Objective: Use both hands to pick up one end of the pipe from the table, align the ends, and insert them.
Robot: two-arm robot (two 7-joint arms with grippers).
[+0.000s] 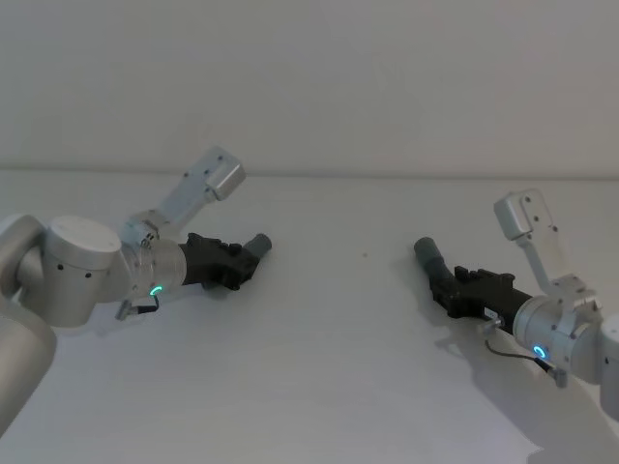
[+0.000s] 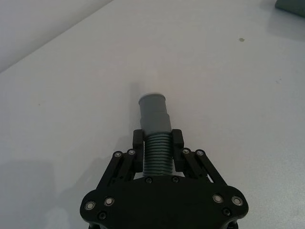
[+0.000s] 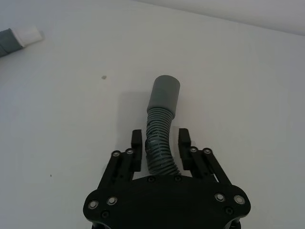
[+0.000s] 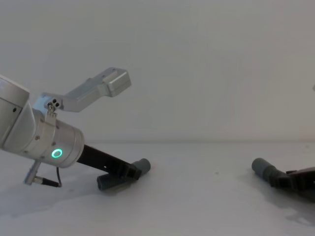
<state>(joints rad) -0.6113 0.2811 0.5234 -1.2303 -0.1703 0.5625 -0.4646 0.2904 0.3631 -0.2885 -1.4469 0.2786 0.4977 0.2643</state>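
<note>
the black angular left gripper (image 2: 157, 138) has its jaws drawn narrow onto the short grey ribbed flexible hose piece (image 2: 157, 160), pinching the ribs just behind the smooth grey cuff of the short piece (image 2: 153, 113), which ends in a narrower white tip (image 3: 26, 34). in the chest view this piece sits tilted, cuff high and rear end low by the plain white matte desk (image 1: 329, 387); i cannot tell whether it touches. the black angular right gripper (image 3: 161, 137) has the longer grey ribbed hose piece (image 3: 159, 155) between its jaws, again just behind the smooth grey cuff of the longer piece (image 3: 164, 95), but i cannot tell whether they press on it. the two cuffs roughly face each other, well apart. the hose looks light. its ribbed wall is probably soft, bending easily and flattening under a hard squeeze, while the cuffs seem stiff and slick. the ribs close behind each cuff are the sensible hold, leaving the mating ends free. the longer piece curves past the jaws, so its cuff, not the wrist, should guide alignment. the desk is bare apart from a small dark speck (image 1: 365, 255), and a pale blank wall (image 1: 309, 77) stands behind.
</note>
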